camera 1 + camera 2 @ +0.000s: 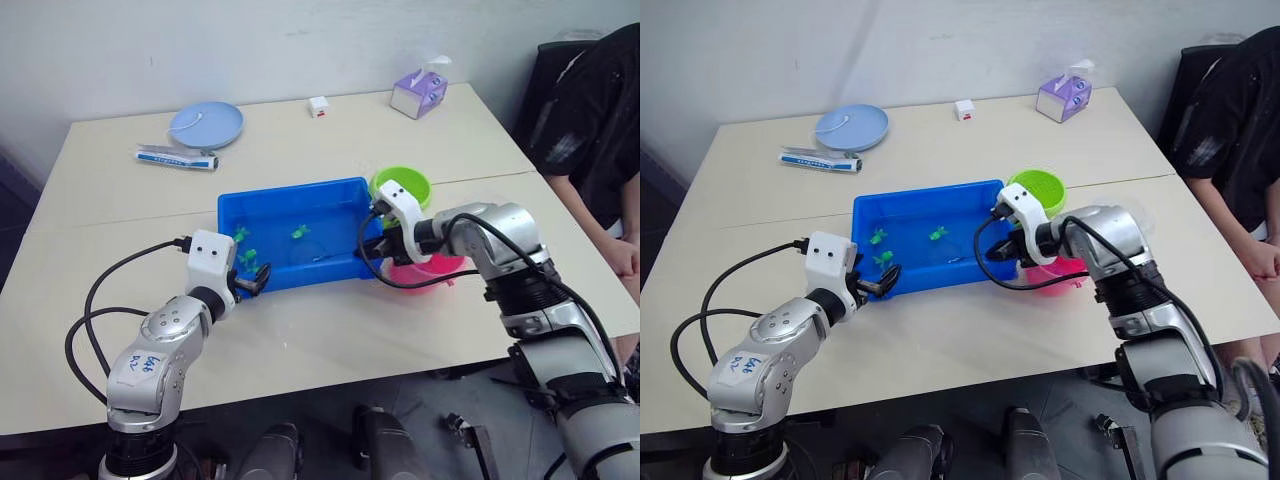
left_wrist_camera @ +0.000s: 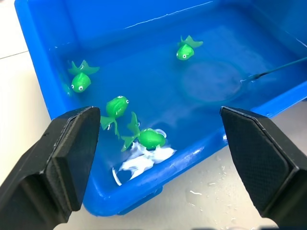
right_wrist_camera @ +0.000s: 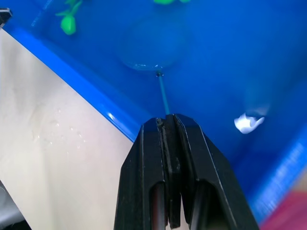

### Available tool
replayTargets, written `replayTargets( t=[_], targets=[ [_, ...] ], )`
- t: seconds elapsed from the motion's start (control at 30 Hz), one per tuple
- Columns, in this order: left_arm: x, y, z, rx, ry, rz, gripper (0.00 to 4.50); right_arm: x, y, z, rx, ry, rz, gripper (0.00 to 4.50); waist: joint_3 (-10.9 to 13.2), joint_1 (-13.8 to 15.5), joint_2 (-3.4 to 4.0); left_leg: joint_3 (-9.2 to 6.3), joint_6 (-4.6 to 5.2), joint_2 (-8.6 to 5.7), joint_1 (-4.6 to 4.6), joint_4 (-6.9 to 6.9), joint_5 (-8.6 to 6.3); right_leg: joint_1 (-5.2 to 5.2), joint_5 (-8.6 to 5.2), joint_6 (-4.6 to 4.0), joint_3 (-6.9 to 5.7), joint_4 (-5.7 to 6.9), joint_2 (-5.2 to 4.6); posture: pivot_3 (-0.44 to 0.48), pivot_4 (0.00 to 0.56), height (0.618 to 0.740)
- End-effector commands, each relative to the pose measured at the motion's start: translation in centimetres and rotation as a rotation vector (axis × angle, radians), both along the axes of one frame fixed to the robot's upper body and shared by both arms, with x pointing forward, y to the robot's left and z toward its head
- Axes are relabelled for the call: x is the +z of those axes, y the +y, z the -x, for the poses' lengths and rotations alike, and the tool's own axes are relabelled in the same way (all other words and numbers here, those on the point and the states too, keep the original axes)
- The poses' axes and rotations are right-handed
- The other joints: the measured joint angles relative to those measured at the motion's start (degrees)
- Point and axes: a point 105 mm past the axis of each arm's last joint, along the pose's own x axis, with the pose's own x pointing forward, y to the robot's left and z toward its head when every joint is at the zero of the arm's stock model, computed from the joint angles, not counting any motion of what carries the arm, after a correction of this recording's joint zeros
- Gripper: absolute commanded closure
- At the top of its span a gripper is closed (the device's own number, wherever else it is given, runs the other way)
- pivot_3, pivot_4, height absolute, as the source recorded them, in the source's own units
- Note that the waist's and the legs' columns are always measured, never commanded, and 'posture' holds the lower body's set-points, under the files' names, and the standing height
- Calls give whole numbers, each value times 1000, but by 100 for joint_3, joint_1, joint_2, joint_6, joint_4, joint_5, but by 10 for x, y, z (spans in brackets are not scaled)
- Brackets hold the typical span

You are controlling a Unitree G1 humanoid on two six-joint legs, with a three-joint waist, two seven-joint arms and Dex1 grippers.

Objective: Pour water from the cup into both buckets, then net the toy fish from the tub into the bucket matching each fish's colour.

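The blue tub [image 1: 290, 200] of water sits mid-table with several green toy fish [image 2: 115, 106] floating at its left end. My right gripper [image 3: 168, 122] is shut on the net's thin handle [image 3: 163, 93] over the tub's right end, and the hoop [image 2: 211, 81] lies under the water with no fish in it. My left gripper [image 1: 252, 283] is open at the tub's near left corner, holding nothing. Beyond the tub's right end stands the lime green bucket [image 1: 400, 185]. My right arm partly covers the pink bucket [image 1: 425, 268]. The cup is hidden or out of view.
At the back of the table are a pale-blue plate [image 1: 206, 123], a white tube [image 1: 177, 157], a small white cube [image 1: 318, 106] and a purple tissue box [image 1: 418, 93]. A person in black [image 1: 595, 120] sits at the right edge. Water drops lie in front of the tub.
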Motion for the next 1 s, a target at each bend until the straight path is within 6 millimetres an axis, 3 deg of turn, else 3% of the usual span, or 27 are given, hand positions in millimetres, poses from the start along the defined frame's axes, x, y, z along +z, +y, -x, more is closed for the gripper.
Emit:
replayTargets(
  t=[0.03, 0.3, 0.43, 0.67, 1.0],
  targets=[
    [11, 2, 1, 6, -57, -4, 205, 14, 10, -7, 6, -67, -27, 3743, 0, 0, 0, 0, 0, 0, 0, 0, 0, 0, 0, 0, -1, 0, 0, 0, 150, 740],
    [10, 2, 3, 5, -56, -1, 205, 20, 13, -16, -21, -121, -51, 3743, 0, 7, 0, 0, 0, -3, -1, 1, 0, 1, 0, 0, -4, 2, -1, 0, 150, 740],
    [9, 1, 3, -2, -54, 0, 205, 30, 5, -16, -33, -158, -47, 3743, 0, 5, 0, 0, 0, -2, -1, 0, 0, 0, 0, 0, -3, 2, 0, 0, 150, 740],
    [9, -4, -2, -39, -56, 1, 205, 30, -12, -16, -78, -172, -30, 3743, 0, 5, 0, -1, 0, 0, -1, -2, 0, 0, 0, 0, -2, -2, 0, 0, 150, 740],
    [10, -9, -6, -84, -65, -6, 205, 78, -16, 12, -38, -293, -47, 3743, 1, 17, 1, -2, 0, 0, -7, -5, 0, -4, 0, 0, -2, -5, -1, 0, 150, 740]
  ],
)
